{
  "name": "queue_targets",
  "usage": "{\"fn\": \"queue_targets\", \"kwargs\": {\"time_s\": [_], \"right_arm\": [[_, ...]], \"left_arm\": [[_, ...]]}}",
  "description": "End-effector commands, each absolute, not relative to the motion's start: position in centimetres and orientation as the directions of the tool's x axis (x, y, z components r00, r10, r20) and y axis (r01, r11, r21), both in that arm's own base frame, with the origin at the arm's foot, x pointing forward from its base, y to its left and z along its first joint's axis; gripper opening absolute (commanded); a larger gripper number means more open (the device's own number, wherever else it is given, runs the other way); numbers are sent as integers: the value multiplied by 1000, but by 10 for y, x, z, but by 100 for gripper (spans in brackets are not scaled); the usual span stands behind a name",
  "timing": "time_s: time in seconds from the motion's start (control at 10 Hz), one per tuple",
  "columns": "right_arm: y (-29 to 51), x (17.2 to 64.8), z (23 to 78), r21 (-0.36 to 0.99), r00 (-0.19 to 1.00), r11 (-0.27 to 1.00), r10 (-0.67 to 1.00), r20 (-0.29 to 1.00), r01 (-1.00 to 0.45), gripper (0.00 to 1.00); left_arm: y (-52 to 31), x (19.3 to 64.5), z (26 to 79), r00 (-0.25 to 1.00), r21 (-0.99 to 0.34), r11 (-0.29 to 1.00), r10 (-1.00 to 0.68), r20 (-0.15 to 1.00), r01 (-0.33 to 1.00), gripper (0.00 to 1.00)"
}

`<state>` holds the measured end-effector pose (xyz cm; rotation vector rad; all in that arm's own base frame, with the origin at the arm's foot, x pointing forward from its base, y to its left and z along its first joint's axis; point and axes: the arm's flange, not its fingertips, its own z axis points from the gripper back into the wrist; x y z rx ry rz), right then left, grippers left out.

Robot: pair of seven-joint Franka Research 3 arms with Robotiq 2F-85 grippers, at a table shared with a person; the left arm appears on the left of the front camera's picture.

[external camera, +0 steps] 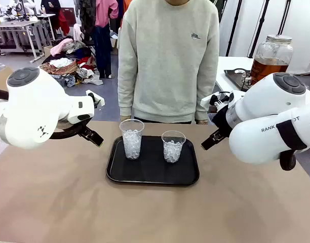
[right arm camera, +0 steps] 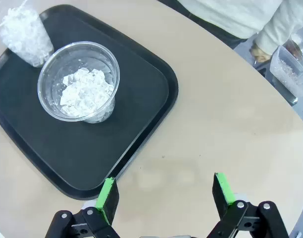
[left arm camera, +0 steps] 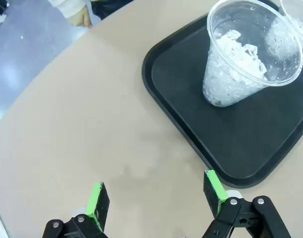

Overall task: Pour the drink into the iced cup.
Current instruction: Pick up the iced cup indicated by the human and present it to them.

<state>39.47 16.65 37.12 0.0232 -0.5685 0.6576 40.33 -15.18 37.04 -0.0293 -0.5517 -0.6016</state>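
Observation:
Two clear plastic cups of ice stand on a black tray: a taller cup at its left and a shorter cup at its right. The drink is amber liquid in a big lidded glass jar on a white table at the back right. My left gripper hovers left of the tray, open and empty, with the taller cup ahead of it. My right gripper hovers right of the tray, open and empty, near the shorter cup.
A person in a grey sweatshirt stands at the far edge, hands at the table's rim. A clear plastic box sits off the table beside that hand. Bare tan tabletop stretches in front of the tray.

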Motion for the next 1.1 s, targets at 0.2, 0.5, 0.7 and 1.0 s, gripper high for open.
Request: {"fn": "queue_targets", "kwargs": {"time_s": [0.2,0.5,0.7,1.0], "right_arm": [[167,395,371,-155,645,797,572,507,-584,100],[167,395,371,-155,645,797,572,507,-584,100],[167,395,371,-155,645,797,572,507,-584,100],[167,395,371,-155,645,797,572,507,-584,100]], "left_arm": [[-152,403,370,685,131,828,-529,501,545,100],[-152,403,370,685,131,828,-529,501,545,100],[-152,403,370,685,131,828,-529,501,545,100],[-152,403,370,685,131,828,-529,501,545,100]]}}
